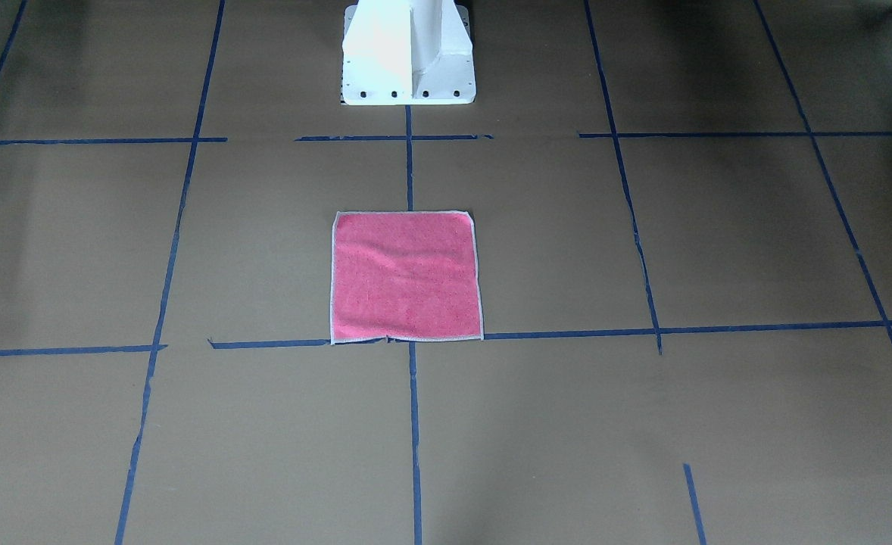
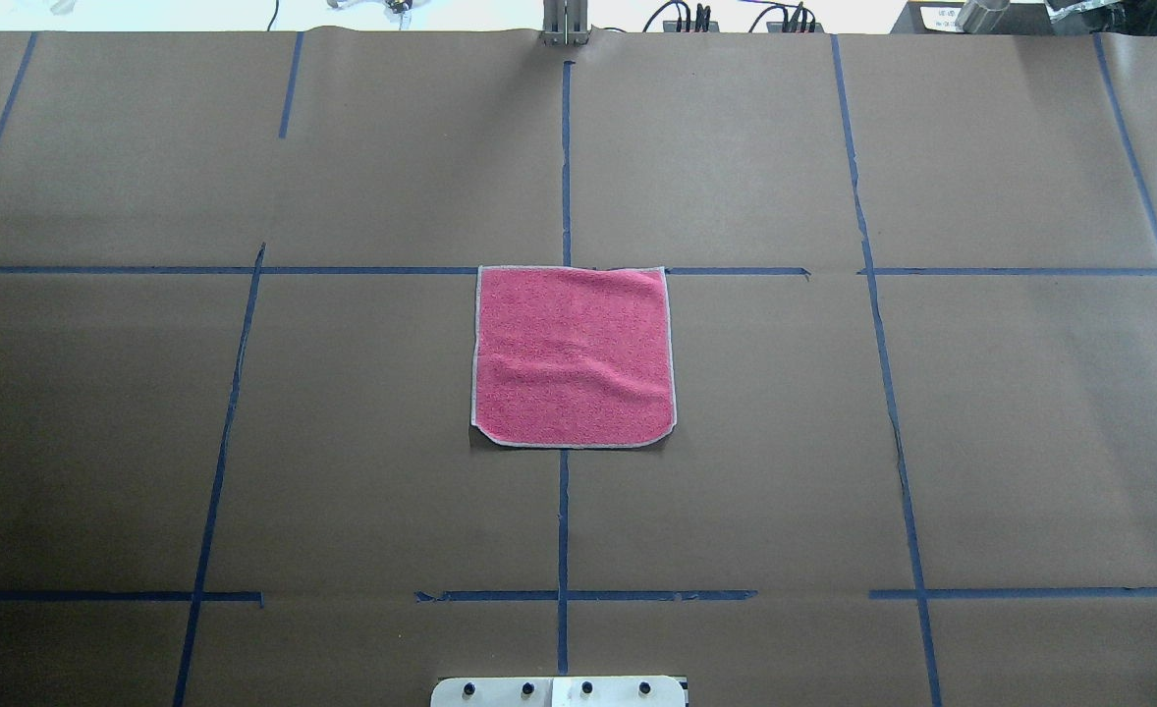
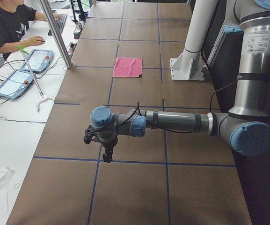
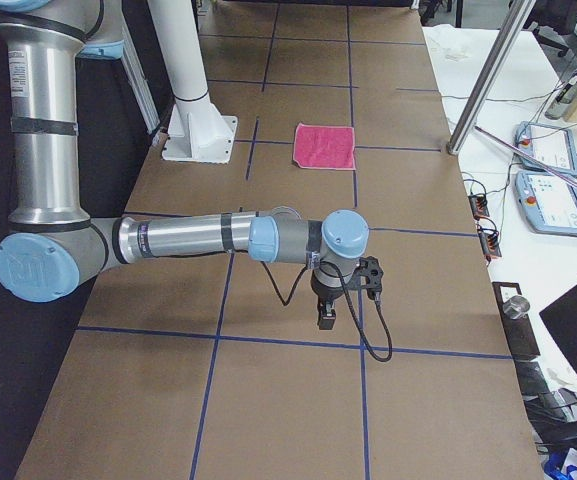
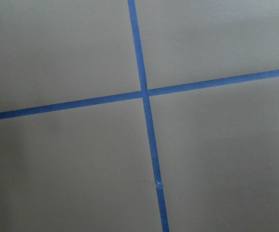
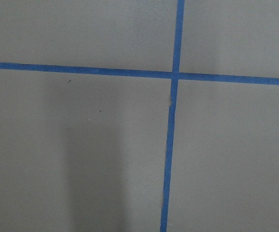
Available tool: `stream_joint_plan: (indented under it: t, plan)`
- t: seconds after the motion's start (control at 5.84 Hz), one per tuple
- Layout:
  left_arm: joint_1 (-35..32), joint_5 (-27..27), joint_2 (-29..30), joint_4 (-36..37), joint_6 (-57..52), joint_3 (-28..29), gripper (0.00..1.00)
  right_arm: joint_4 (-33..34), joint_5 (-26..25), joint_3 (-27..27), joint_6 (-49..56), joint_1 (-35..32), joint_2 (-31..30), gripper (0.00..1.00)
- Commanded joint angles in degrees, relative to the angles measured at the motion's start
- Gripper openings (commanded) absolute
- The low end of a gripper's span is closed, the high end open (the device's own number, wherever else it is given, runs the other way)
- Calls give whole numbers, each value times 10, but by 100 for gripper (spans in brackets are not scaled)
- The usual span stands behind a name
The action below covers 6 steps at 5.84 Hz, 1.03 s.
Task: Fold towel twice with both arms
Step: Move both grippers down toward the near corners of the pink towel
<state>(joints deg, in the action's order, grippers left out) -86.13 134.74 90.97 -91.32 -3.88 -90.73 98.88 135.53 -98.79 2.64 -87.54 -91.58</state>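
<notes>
The towel (image 1: 406, 276) lies flat and unfolded, pink face up, at the middle of the brown table; it also shows in the overhead view (image 2: 573, 355) and in both side views (image 3: 127, 67) (image 4: 326, 146). My left gripper (image 3: 107, 155) hangs above the table far from the towel, at the table's left end. My right gripper (image 4: 326, 318) hangs above the table's right end, also far from the towel. Each shows in a side view only, so I cannot tell whether it is open or shut. Both wrist views show only brown paper and crossed blue tape.
The white pedestal (image 1: 408, 53) stands behind the towel at the robot's side. Blue tape lines (image 2: 564, 520) grid the table. A metal pole (image 3: 55, 33) stands at the far edge. An operator (image 3: 6, 23) sits at a white desk with tablets (image 3: 39, 60).
</notes>
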Motion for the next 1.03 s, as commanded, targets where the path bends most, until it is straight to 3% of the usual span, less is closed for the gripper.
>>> stream_joint_plan:
  t: [0.0, 0.86]
  plan:
    - [1, -1, 0, 0, 16, -1, 100, 0, -1, -1, 0, 0, 0, 100]
    - [2, 6, 9, 2, 39, -26, 100, -1, 2, -14, -1, 13, 8, 100]
